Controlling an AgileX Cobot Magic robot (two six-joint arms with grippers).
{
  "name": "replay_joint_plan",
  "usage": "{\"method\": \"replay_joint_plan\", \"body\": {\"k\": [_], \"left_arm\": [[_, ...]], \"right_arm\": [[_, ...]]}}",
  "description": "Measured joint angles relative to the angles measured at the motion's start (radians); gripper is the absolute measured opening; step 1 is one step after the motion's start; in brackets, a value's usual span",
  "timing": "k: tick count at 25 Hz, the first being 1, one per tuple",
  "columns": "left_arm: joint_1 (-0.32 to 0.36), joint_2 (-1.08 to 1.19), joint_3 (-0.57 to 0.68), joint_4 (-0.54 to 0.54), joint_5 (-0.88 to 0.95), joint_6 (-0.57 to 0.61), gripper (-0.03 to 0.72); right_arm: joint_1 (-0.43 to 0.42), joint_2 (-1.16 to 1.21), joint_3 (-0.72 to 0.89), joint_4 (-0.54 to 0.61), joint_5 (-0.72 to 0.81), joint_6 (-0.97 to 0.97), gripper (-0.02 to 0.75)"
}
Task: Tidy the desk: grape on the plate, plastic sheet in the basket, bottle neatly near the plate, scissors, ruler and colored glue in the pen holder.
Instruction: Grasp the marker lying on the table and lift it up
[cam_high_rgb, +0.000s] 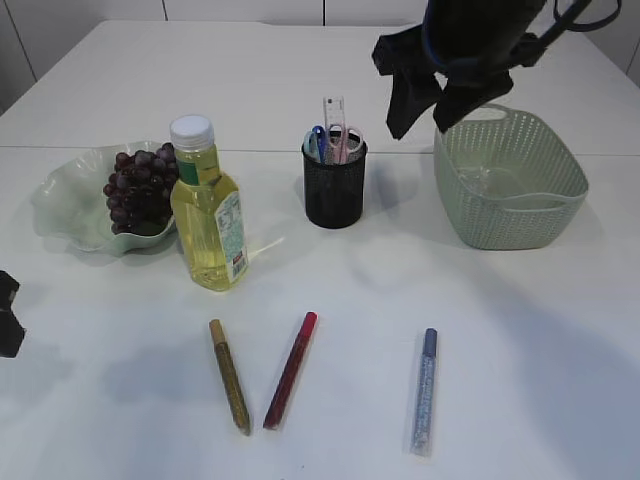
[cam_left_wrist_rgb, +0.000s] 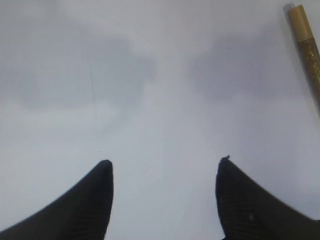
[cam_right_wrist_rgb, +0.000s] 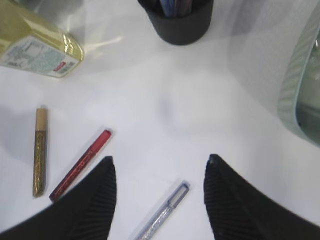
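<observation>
Your white desk (cam_high_rgb: 520, 330) carries grapes (cam_high_rgb: 138, 190) on the plate (cam_high_rgb: 60, 210), the bottle (cam_high_rgb: 208, 215) just beside it, and scissors (cam_high_rgb: 345, 140) and ruler (cam_high_rgb: 333, 110) in the pen holder (cam_high_rgb: 334, 190). Gold (cam_high_rgb: 230, 375), red (cam_high_rgb: 290, 370) and silver glue pens (cam_high_rgb: 425, 392) lie near you. Both your right gripper (cam_right_wrist_rgb: 159, 165) and left gripper (cam_left_wrist_rgb: 165, 165) hang with jaws apart, holding nothing.

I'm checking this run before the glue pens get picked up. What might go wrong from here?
The gold glue pen and red glue pen lie close, so grasping one may nudge the other. The pen holder already holds scissors and a ruler, leaving little room.
</observation>
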Motion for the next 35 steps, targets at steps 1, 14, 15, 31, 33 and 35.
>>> {"method": "replay_joint_plan", "body": {"k": [1, 14, 15, 31, 33, 35], "left_arm": [[0.000, 0.000, 0.000, 0.000, 0.000, 0.000, 0.467], [0.000, 0.000, 0.000, 0.000, 0.002, 0.000, 0.449], [0.000, 0.000, 0.000, 0.000, 0.002, 0.000, 0.447], [0.000, 0.000, 0.000, 0.000, -0.005, 0.000, 0.442], [0.000, 0.000, 0.000, 0.000, -0.005, 0.000, 0.442], [0.000, 0.000, 0.000, 0.000, -0.005, 0.000, 0.442]], "right_arm": [[0.009, -0.002, 0.008, -0.007, 0.010, 0.015, 0.443], [0.054, -0.120, 0.562, -0.030, -0.106, 0.248, 0.440], [0.072, -0.119, 0.594, -0.030, -0.130, 0.277, 0.440], [0.205, -0.059, 0.723, -0.176, -0.436, 0.734, 0.440], [0.205, -0.041, 0.723, -0.202, -0.440, 0.763, 0.440], [0.205, -0.026, 0.723, -0.213, -0.447, 0.777, 0.439]]}}
